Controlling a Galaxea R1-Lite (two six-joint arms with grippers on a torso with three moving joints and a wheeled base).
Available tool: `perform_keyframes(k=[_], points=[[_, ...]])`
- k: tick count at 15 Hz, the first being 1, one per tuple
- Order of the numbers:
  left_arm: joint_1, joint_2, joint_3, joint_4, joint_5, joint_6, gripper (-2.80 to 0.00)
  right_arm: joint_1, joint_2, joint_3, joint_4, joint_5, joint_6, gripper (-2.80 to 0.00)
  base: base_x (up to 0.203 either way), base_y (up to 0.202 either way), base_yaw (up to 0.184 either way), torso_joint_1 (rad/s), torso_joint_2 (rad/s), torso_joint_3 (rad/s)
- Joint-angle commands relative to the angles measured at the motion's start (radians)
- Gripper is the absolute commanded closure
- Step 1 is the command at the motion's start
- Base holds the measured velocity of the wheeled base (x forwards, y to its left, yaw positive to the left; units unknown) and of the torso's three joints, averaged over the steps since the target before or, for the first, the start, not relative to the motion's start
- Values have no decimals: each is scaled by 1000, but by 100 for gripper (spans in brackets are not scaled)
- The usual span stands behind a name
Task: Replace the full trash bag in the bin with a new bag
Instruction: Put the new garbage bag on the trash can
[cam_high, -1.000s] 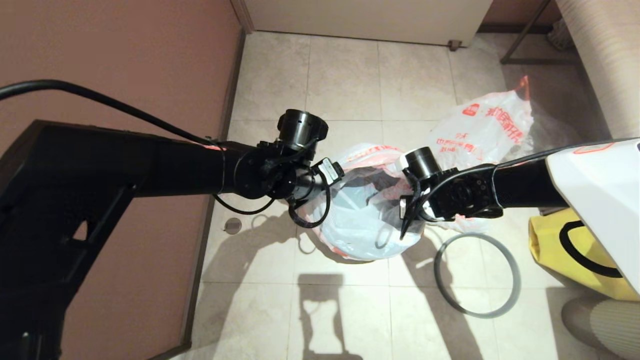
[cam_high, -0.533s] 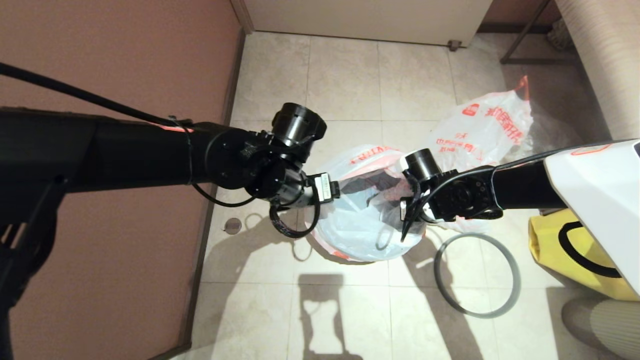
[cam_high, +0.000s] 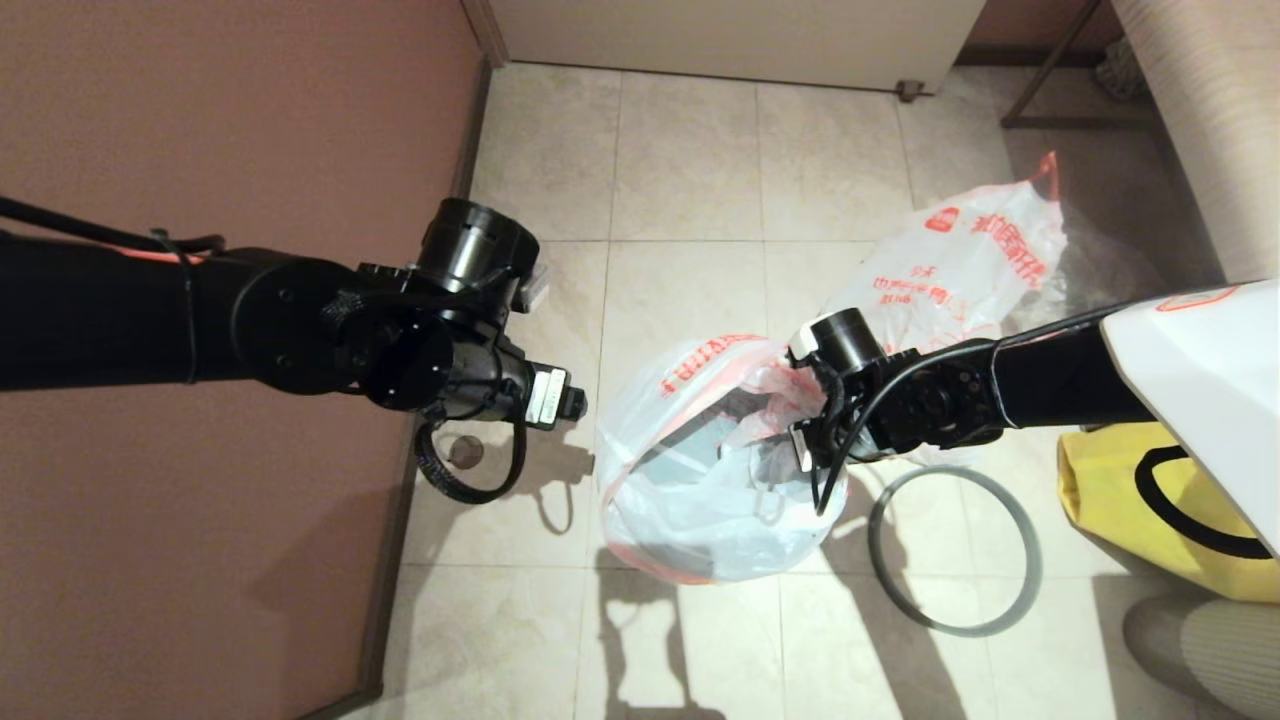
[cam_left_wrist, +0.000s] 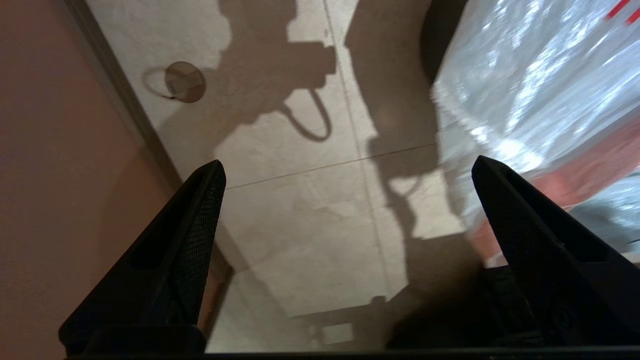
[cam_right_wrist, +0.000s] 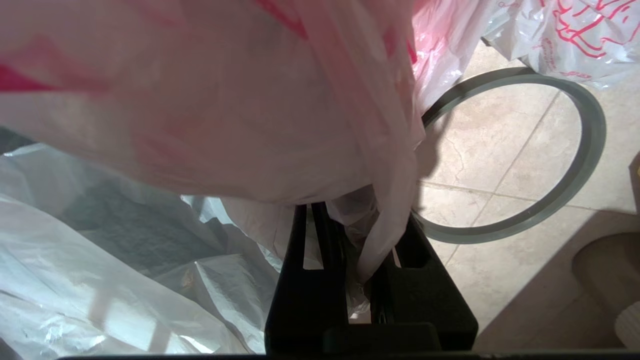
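Note:
The new bag (cam_high: 700, 470), thin white plastic with red print, stands open and puffed over the bin in the middle of the floor. My right gripper (cam_right_wrist: 357, 212) is shut on a bunched strip of its rim at the bag's right side (cam_high: 815, 470). The bin shows only as a dark curved wall (cam_left_wrist: 437, 45) under the bag. My left gripper (cam_left_wrist: 347, 165) hangs open and empty over bare tile, left of the bag and near the wall. The full trash bag (cam_high: 960, 260) sits lumpy on the floor at the back right.
The bin's grey ring (cam_high: 955, 550) lies flat on the tiles just right of the bag. A big yellow bag (cam_high: 1150, 510) stands at the right edge. A brown wall (cam_high: 200, 120) runs along the left, with a floor drain (cam_high: 464, 452) beside it.
My left gripper has let go of the bag's left rim and swung left toward the wall. The bag has sagged and shifted nearer, still held by the right gripper.

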Motion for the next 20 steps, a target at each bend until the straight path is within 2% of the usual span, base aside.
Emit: perform_keyframes(k=[1, 2, 5, 6, 7, 13, 14, 16, 17, 20], points=[[14, -43, 64, -21, 2, 59, -280, 12, -11, -2, -1, -3, -4, 0, 0, 0, 0, 0, 0, 0], [16, -61, 95, -47, -13, 85, -280, 21, -17, -2, -1, -5, -6, 0, 0, 0, 0, 0, 0, 0], [13, -92, 173, -67, -189, 175, -280, 22, -12, -8, -2, -5, -9, 0, 0, 0, 0, 0, 0, 0], [10, -83, 192, -78, -222, 201, -280, 22, -6, -8, -2, -5, -9, 0, 0, 0, 0, 0, 0, 0], [7, -62, 207, -102, -227, 217, -280, 21, 1, -7, -2, -6, -9, 0, 0, 0, 0, 0, 0, 0], [-52, 41, 346, -455, -222, 300, -280, 20, 26, -8, -3, -5, -7, 0, 0, 0, 0, 0, 0, 0], [-54, 66, 353, -502, -204, 302, -280, 19, 27, -8, -3, -7, -6, 0, 0, 0, 0, 0, 0, 0], [-58, 111, 367, -618, -128, 310, -280, 15, 29, -3, -3, -7, -5, 0, 0, 0, 0, 0, 0, 0], [-66, 110, 382, -634, -123, 333, -280, 16, 32, -3, -3, -7, -4, 0, 0, 0, 0, 0, 0, 0], [-85, 108, 394, -642, -123, 338, -280, 16, 33, -3, -4, -7, -3, 0, 0, 0, 0, 0, 0, 0]])
